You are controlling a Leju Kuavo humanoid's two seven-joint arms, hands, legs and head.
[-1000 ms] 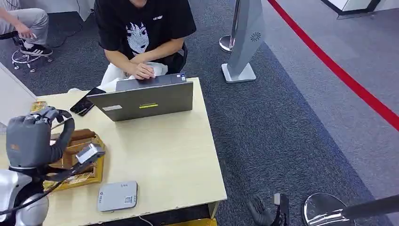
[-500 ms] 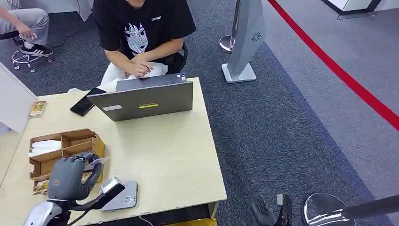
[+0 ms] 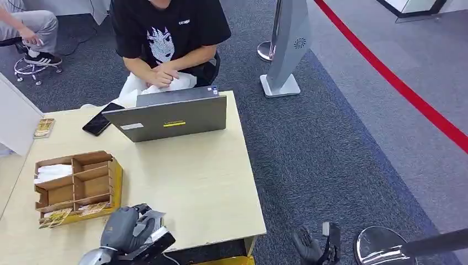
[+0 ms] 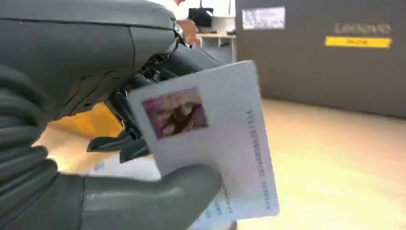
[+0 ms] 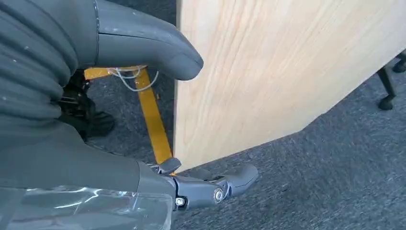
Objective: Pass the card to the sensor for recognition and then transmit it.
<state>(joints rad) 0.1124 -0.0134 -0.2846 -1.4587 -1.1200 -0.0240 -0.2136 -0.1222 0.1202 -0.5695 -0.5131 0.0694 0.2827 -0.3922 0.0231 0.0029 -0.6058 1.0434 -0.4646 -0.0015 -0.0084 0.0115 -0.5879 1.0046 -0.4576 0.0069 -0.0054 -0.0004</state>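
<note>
The card (image 4: 210, 143) is pinched in the left hand (image 3: 129, 229), thumb on its lower face and fingers (image 4: 143, 96) behind, at the near edge of the table (image 3: 209, 182). The hand sits where a reader would lie, presumably for scanning; the sensor itself is covered. The left wrist view shows the card's printed face and photo, unreadable from the head view. The head view adds the divided box (image 3: 77, 185), the laptop (image 3: 171, 116) and a seated person (image 3: 165, 33). The right hand (image 3: 309, 248) hangs beside the table, fingers apart, holding nothing.
</note>
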